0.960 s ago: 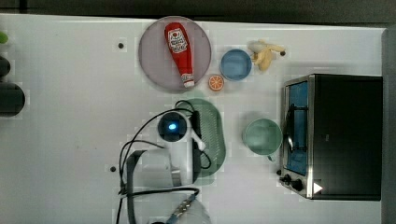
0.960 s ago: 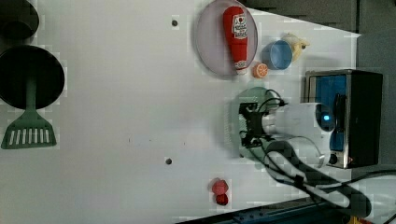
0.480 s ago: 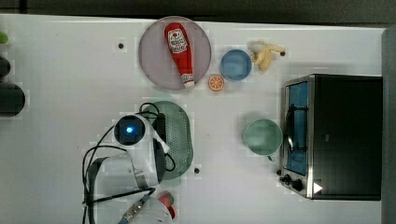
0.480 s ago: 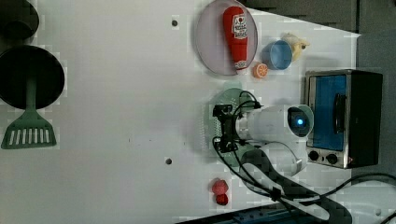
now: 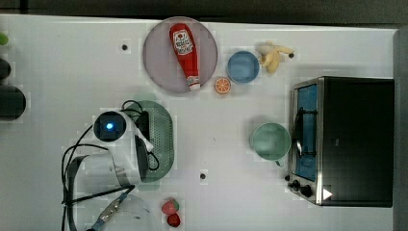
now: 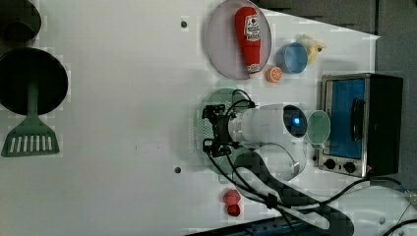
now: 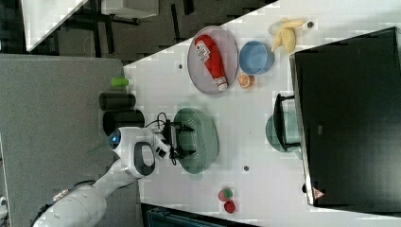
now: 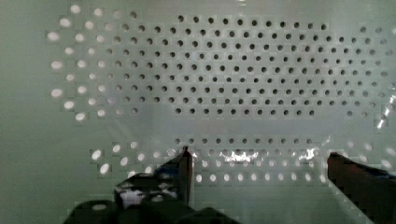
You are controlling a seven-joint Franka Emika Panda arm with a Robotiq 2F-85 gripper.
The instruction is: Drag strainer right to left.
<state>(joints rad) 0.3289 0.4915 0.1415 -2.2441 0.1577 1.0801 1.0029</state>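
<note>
Progress: your pale sage-green oval plastic strainer (image 5: pixel 161 139) has slid well leftward in the top view within the last second, away from the round green cup (image 5: pixel 271 141). The gripper (image 8: pixel 257 163) sits inside it, jaws spread wide. It now rests mid-table on the white tabletop (image 5: pixel 72 72).
</note>
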